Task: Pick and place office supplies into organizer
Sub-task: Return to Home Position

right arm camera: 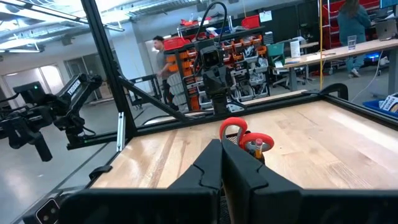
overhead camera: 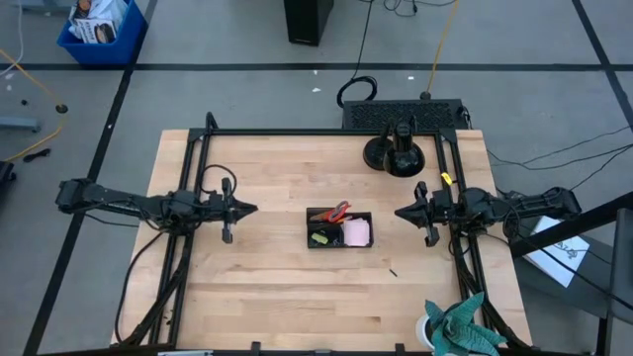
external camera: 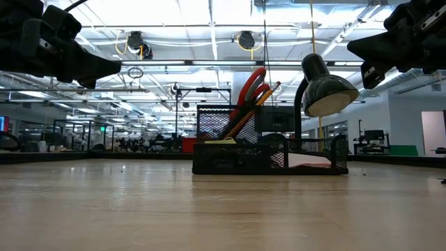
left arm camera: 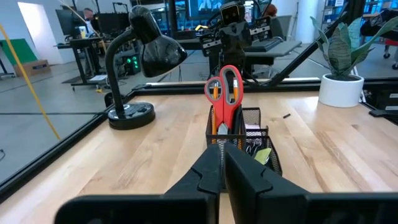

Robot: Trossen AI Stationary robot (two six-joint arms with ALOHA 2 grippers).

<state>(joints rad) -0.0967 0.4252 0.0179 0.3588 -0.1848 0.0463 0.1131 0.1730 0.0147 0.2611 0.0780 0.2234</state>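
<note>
Left gripper hung above the table with its two fingers pressed together on nothing, its tip aimed across at the right gripper, which faced back, likewise closed and empty. Beyond the right gripper, toward the table's far edge, stood a black desk lamp. On that gripper's other side, at the near corner, stood a potted plant. Between the two tips, nearer the right gripper, sat the organizer. Red-handled scissors leaned out of its taller compartment at the left gripper's end, handles up, with orange pencils beside them. The pink sticky-note pad lay in the compartment closer to the right gripper, and the yellow-green piece lay in the one closer to the left gripper. A small dark bit lay loose on the wood near the organizer, on the plant's side of the right gripper.
</note>
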